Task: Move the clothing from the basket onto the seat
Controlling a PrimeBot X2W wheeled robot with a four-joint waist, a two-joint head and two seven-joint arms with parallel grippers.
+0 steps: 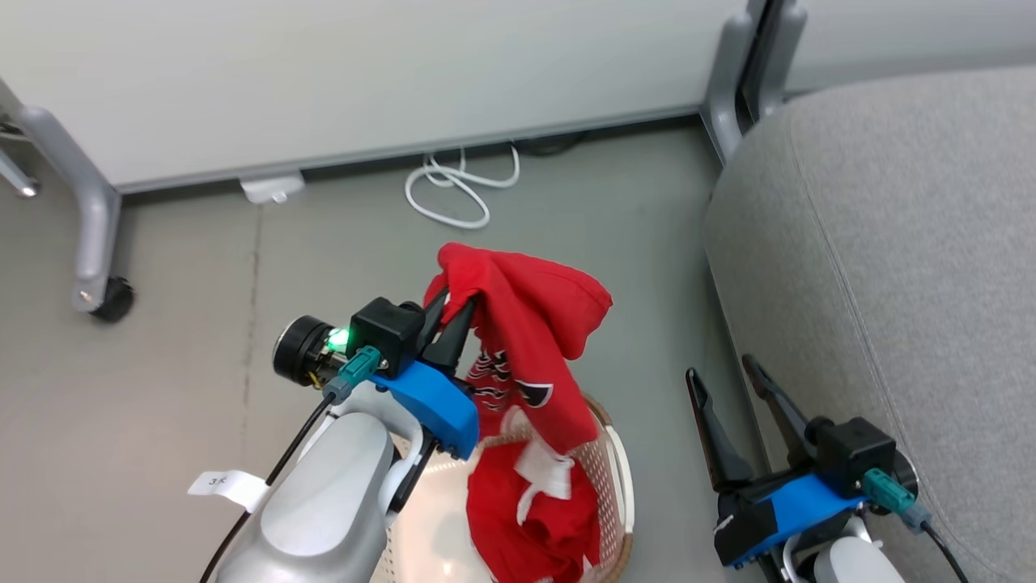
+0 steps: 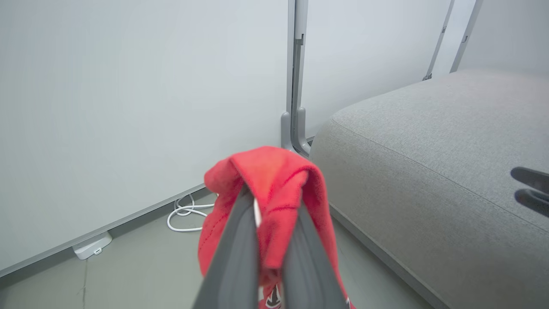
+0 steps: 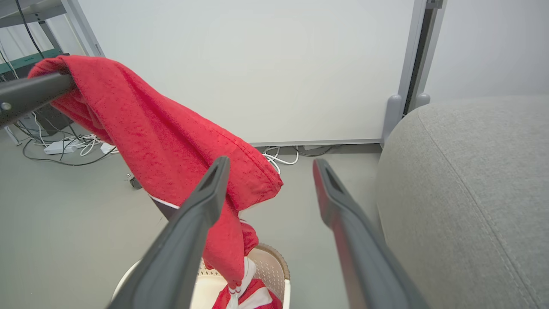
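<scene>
My left gripper (image 1: 455,317) is shut on a fold of the red jersey (image 1: 526,340), held up above the basket (image 1: 619,478). The jersey's printed lower part hangs down into the basket, where more red cloth with white trim (image 1: 530,518) lies. In the left wrist view the red jersey (image 2: 266,176) drapes over both fingers (image 2: 233,257). My right gripper (image 1: 720,371) stands open and empty between the basket and the grey seat (image 1: 890,243). The right wrist view looks past my right gripper (image 3: 270,165) at the jersey (image 3: 171,137), the basket (image 3: 276,268) and the seat (image 3: 472,193).
A white partition panel on grey wheeled legs (image 1: 95,243) runs along the back. A second leg (image 1: 728,97) stands by the seat's corner. A coiled white cable (image 1: 457,190) lies on the grey floor beneath it. More cables and a power strip (image 3: 64,146) lie further left.
</scene>
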